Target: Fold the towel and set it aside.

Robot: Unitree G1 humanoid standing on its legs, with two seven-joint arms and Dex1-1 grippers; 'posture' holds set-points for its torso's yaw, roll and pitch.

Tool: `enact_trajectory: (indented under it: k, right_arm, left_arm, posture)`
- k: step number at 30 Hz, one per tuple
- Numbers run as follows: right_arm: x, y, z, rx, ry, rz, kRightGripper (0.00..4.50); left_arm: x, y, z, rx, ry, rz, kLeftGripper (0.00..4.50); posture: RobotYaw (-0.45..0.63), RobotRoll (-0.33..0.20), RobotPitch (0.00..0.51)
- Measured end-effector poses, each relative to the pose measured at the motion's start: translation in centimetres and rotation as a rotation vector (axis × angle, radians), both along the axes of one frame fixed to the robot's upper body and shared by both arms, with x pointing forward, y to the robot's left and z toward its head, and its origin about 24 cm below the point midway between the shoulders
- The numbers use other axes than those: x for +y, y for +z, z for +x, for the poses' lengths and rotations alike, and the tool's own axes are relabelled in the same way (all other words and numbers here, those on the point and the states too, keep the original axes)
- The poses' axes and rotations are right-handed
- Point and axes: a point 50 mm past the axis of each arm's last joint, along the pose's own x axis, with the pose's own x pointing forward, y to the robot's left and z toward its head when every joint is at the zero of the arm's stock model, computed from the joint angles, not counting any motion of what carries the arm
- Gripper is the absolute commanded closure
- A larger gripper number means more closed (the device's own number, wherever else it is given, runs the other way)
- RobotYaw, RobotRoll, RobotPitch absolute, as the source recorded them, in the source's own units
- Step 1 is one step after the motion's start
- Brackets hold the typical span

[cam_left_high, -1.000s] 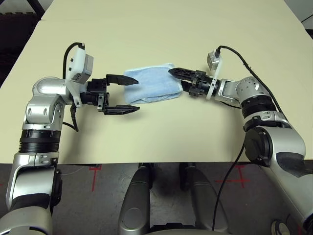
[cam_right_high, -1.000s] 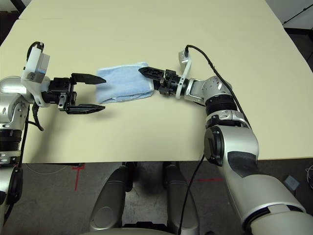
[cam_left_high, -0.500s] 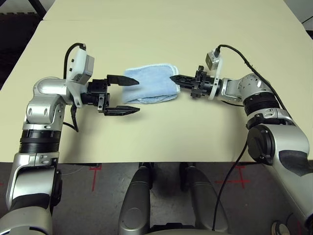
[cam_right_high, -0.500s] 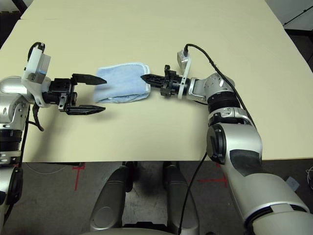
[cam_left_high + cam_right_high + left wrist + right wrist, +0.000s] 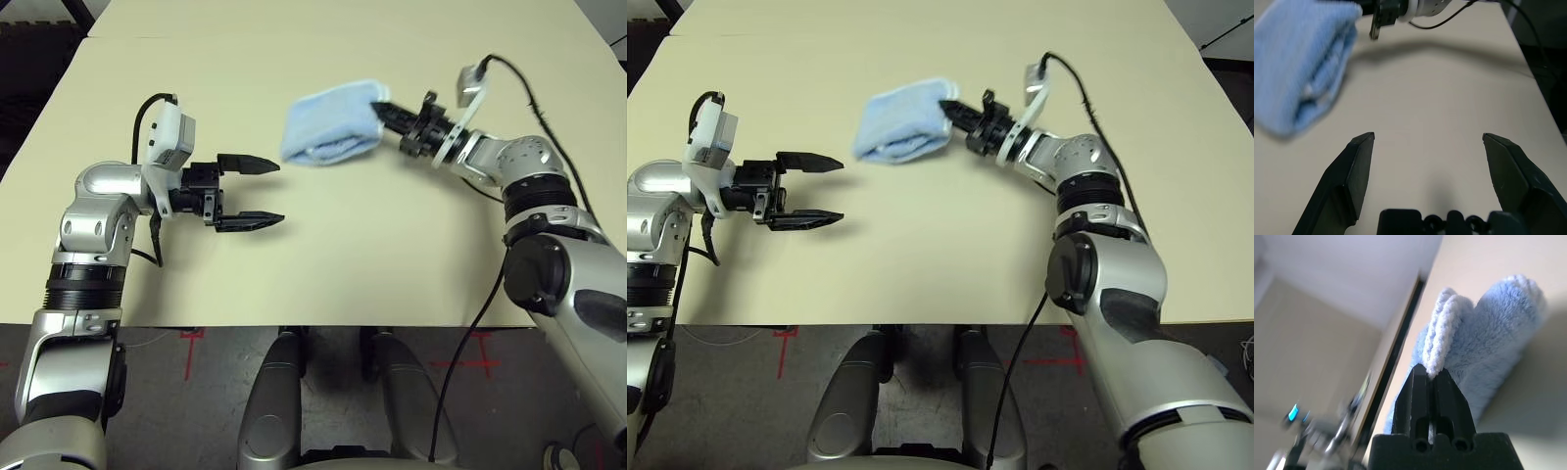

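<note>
The towel (image 5: 330, 124), folded into a thick light blue bundle, hangs above the bench (image 5: 392, 245), gripped at its right end with the white stitched edging showing there. Its free end droops toward the robot's left, and a soft shadow lies on the bench under it. In the right wrist view the edging (image 5: 1442, 340) sits right at the fingertips, with the blue pile bulging past them on either side.

The right end effector (image 5: 382, 109) has its two black fingers pressed together, pinching the towel's edge. It points toward the robot's left and tilts slightly upward, its silver forearm stretching away toward the bench's right side.

The left end effector (image 5: 263, 191) hovers over the bench, close to the towel and nearer the robot than it. Its fingers are spread wide and hold nothing, pointing toward the robot's right. In the left wrist view, bare bench lies between the two fingers (image 5: 1354, 171), and the towel sits beyond and to one side of them.
</note>
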Motion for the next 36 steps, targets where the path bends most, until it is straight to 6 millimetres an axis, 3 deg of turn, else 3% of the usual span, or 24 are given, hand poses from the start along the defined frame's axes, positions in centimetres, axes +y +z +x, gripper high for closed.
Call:
enact_trajectory:
  k: [7,20,25,36]
  right_arm:
    - [-4.3,1.4,0.7,-0.079,-0.354,0.035,4.48]
    - [-8.7,0.6,0.3,-0.069,-0.695,0.026,4.48]
    - [-10.2,-0.9,-0.2,-0.027,-0.758,0.012,4.48]
    - [-11.1,-1.3,-0.5,-0.033,-0.789,0.062,4.48]
  left_arm:
    - [0.5,0.0,0.3,-0.001,0.034,-0.02,0.0]
    - [0.8,-0.6,0.3,0.01,0.085,-0.034,0.0]
    - [1.3,-1.1,0.3,0.025,0.132,-0.053,0.0]
    - [1.4,-1.0,0.3,0.025,0.145,-0.062,0.0]
  posture:
    - [0.14,0.0,0.253]
    - [0.12,0.0,0.273]
    - [0.11,0.0,0.275]
    - [0.09,0.0,0.269]
